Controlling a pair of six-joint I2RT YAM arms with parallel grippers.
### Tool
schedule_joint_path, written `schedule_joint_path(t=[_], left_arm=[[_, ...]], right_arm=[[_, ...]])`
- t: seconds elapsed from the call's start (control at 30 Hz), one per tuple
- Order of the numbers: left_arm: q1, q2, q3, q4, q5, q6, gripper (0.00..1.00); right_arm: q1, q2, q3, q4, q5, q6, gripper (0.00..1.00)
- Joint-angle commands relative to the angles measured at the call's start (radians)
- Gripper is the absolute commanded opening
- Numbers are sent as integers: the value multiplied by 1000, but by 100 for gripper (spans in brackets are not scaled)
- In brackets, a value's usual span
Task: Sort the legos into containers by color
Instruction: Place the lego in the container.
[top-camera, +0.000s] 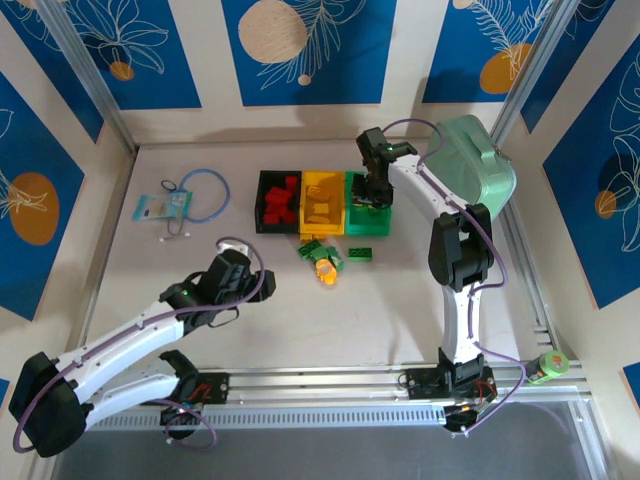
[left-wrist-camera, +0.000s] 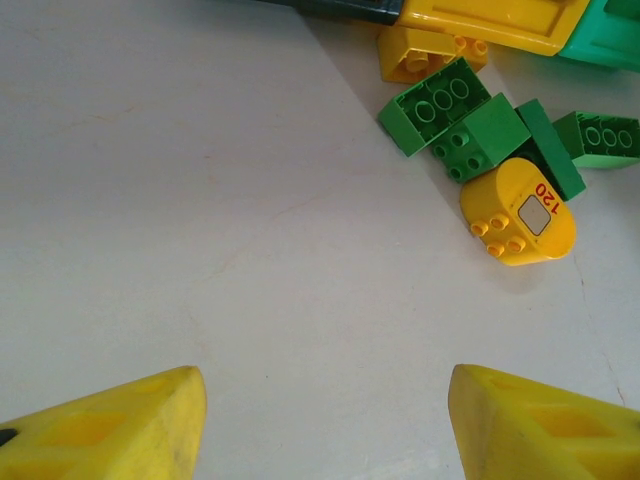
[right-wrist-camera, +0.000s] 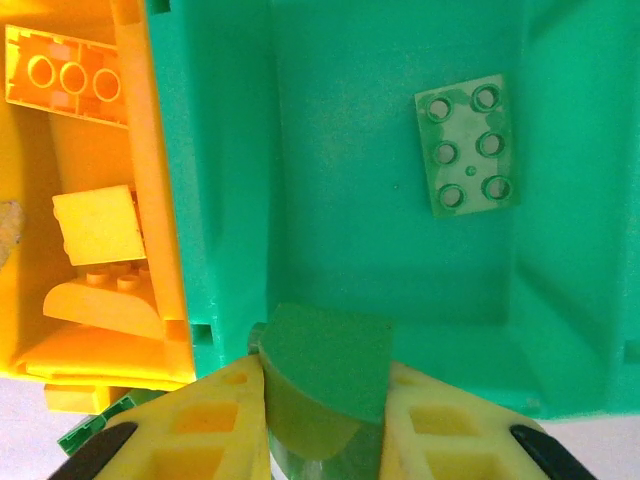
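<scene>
Green piece in my right pincer (right-wrist-camera: 325, 400): I am gripping a green lego (right-wrist-camera: 322, 385) between both jaws, hanging over the near rim of the green bin (right-wrist-camera: 230, 160).
Step in hand: I am judging this the drop-off; next I am needing to spread the jaws so the brick falls inside, clear of the rim.
Green bin floor: one flat green plate (right-wrist-camera: 468, 145) is lying further in.
Left pincer (left-wrist-camera: 325, 425): I am holding it partly open and empty above the bare counter (left-wrist-camera: 200, 200).
Loose pile (left-wrist-camera: 490, 150): green and yellow bricks are lying ahead and right of it, near the yellow bin (left-wrist-camera: 480, 20).
Black bin (top-camera: 268, 190): red bricks are sitting inside.
</scene>
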Motion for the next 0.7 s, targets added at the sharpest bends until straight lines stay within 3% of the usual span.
schedule_joint_path(t=[0.0, 0.07, 0.17, 0.23, 0.3, 0.47, 0.67], left_arm=[[-10, 5, -13, -2, -22, -16, 65], [-12, 12, -14, -1, -22, -16, 65], [-15, 18, -10, 2, -21, -16, 65], [-22, 21, -7, 4, -25, -15, 65], [-27, 27, -6, 7, -28, -12, 65], [-46, 68, 12, 24, -25, -4, 65], [-59, 169, 64, 69, 14, 14, 66]], right_arm=[[-5, 7, 25, -15, -25, -14, 25], [-7, 19, 29, -17, -28, -12, 26], [-7, 29, 39, -27, -26, -11, 35], [0, 17, 38, -29, -7, -11, 59], [8, -4, 37, -30, 13, -12, 69], [35, -86, 11, -28, 35, -13, 71], [127, -249, -156, 39, 20, -27, 68]])
